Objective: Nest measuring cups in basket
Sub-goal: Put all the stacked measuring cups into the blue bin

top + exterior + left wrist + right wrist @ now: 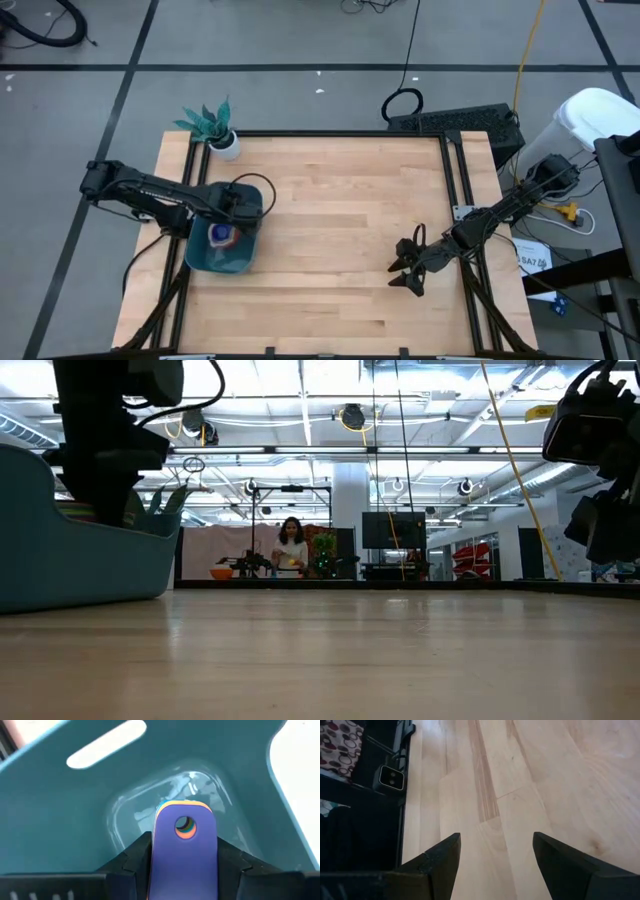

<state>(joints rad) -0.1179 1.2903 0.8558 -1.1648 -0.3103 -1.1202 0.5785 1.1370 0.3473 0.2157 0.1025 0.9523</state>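
the left claw (184,865) grips the nested measuring cups (184,827) by their stacked handles inside the teal basket (235,258); the right claw (496,862) waits partly open and empty over the table's (340,200) right side.

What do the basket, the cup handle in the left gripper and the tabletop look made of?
Basket: glossy moulded plastic, by its highlights and rounded corners. Cup handle, held between the left gripper's fingers: matte dark blue plastic, probably; flat, with a punched hole. Tabletop: pale wood boards, with visible grain and seams.
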